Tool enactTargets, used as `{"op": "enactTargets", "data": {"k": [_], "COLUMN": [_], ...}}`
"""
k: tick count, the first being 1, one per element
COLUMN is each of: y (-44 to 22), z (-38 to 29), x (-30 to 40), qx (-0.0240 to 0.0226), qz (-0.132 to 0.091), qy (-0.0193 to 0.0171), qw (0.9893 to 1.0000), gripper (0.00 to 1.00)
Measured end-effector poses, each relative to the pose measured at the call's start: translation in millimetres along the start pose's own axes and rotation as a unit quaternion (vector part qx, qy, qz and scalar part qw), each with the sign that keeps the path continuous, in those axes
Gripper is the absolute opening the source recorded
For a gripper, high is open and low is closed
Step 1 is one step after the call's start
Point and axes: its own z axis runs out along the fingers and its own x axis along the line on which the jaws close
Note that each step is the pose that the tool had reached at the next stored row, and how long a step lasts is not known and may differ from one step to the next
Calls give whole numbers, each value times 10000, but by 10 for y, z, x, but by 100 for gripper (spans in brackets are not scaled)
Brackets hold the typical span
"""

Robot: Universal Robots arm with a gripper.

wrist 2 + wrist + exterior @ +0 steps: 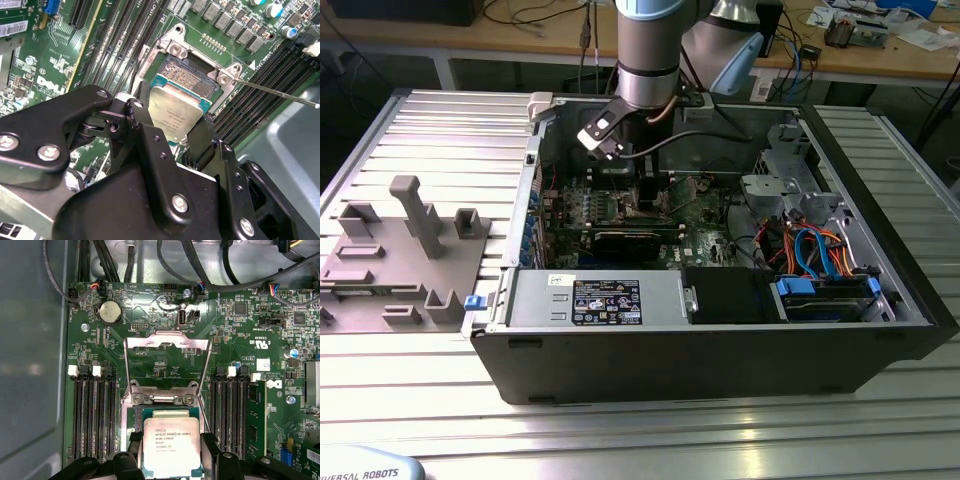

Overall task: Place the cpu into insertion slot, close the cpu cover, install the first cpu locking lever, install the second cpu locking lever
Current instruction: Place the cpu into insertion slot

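Observation:
In both wrist views my gripper (172, 452) (172, 122) is shut on the cpu (172, 445) (176, 112), with one black finger (141, 107) on each of two opposite edges. The chip's silvery top faces up, and it sits over the insertion slot (192, 75), whose far strip of contacts shows beyond the chip. I cannot tell whether the chip rests in the slot or hovers just above it. The cpu cover (167, 343) stands flipped open behind the slot. Thin wire locking levers (204, 375) (275, 92) stick up, released. In the exterior view the gripper (650, 195) reaches down into the open computer case (720, 350).
Black memory slots (95, 415) flank the socket on both sides, and one holds a green module (256, 415). Cables (200, 270) run along the board's far edge. A power-supply box (600, 300) and drive bay (820, 290) fill the case front. A grey fixture (400, 250) lies on the exterior view's left.

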Motion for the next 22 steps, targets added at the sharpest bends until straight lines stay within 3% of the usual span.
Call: {"op": "enactTargets", "data": {"k": [7,22], "y": [-26,-57], "z": [83,162], "x": [7,48], "qx": [1,7], "qz": [22,221], "qy": [-3,-13], "qw": [10000,9998], "gripper": [54,54]}}
